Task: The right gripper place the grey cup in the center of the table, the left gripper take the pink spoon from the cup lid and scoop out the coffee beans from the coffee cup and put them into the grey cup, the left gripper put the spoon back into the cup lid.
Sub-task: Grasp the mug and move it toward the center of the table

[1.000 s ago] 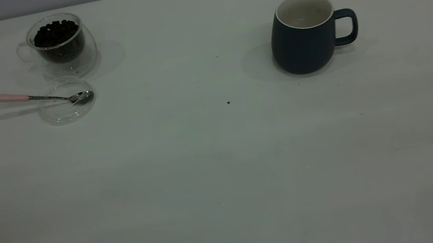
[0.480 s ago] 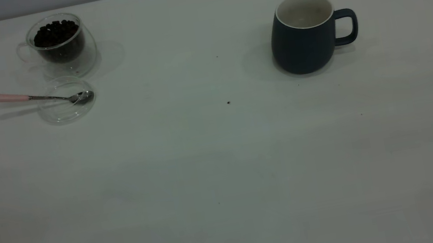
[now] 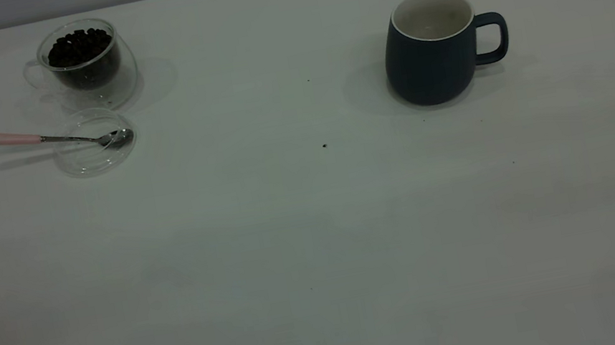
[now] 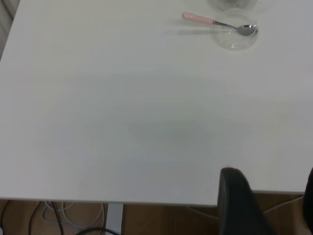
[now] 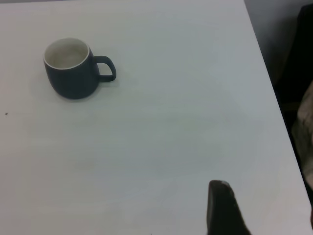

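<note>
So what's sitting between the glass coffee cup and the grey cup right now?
Nothing but bare table: the exterior view shows only tiny dark specks between the coffee cup and the grey cup.
</note>
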